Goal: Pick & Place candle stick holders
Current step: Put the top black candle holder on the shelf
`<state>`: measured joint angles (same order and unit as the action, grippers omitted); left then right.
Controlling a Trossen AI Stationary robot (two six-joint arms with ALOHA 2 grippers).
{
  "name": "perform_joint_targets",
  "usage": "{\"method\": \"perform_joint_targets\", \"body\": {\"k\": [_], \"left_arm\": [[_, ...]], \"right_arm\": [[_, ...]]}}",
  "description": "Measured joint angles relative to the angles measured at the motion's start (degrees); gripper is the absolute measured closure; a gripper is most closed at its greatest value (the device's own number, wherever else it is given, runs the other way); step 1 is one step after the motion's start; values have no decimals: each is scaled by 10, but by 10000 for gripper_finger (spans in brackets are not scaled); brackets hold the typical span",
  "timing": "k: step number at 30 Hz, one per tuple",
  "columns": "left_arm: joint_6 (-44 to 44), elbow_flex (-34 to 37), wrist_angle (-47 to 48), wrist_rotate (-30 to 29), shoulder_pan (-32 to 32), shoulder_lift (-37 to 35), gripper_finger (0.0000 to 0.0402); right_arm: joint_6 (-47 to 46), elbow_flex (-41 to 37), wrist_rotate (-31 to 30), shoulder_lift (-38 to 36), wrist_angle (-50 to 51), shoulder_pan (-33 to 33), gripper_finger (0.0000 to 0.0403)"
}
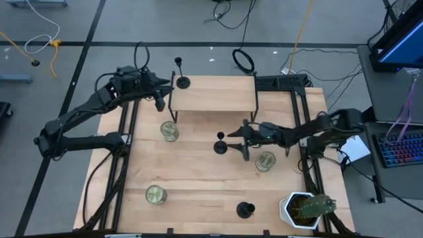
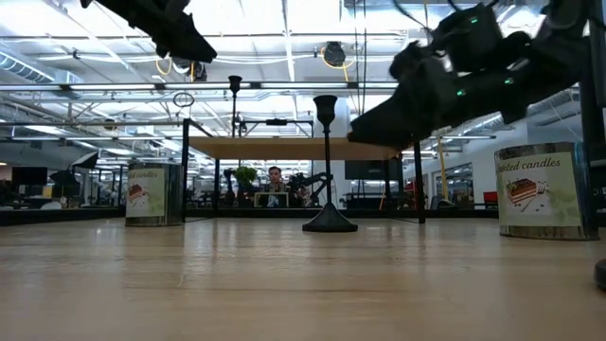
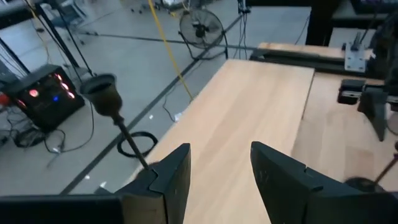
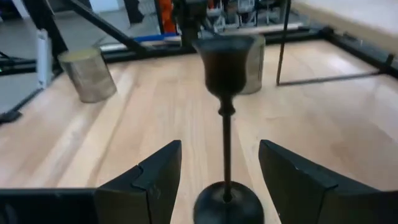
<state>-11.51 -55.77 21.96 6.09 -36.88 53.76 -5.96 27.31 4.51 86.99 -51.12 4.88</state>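
Note:
Three matte-black candle stick holders show. One stands on its round base on the left end of the raised wooden shelf; it also shows in the left wrist view. One stands mid-table, also in the right wrist view. One stands near the front edge. My right gripper is open, level with the table; its fingers stand just to the right of the mid-table holder's stem, apart from it. My left gripper is open and empty over the shelf's left end, beside that holder.
The raised shelf stands on thin black legs at the far middle. Three candle tins stand on the table. A white pot with a plant stands at the front right corner.

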Motion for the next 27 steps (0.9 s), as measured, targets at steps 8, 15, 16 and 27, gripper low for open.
{"method": "perform_joint_targets", "body": {"k": [8, 15, 16, 27], "left_arm": [[40, 0, 1, 0, 27, 0, 227], [39, 0, 1, 0, 53, 0, 227], [38, 0, 1, 0, 56, 0, 227], [37, 0, 16, 0, 81, 0, 227]], "right_arm": [[2, 66, 1, 97, -13, 3, 193], [8, 96, 1, 136, -13, 4, 236], [11, 97, 1, 136, -13, 5, 254], [7, 96, 5, 95, -5, 19, 388]]}}
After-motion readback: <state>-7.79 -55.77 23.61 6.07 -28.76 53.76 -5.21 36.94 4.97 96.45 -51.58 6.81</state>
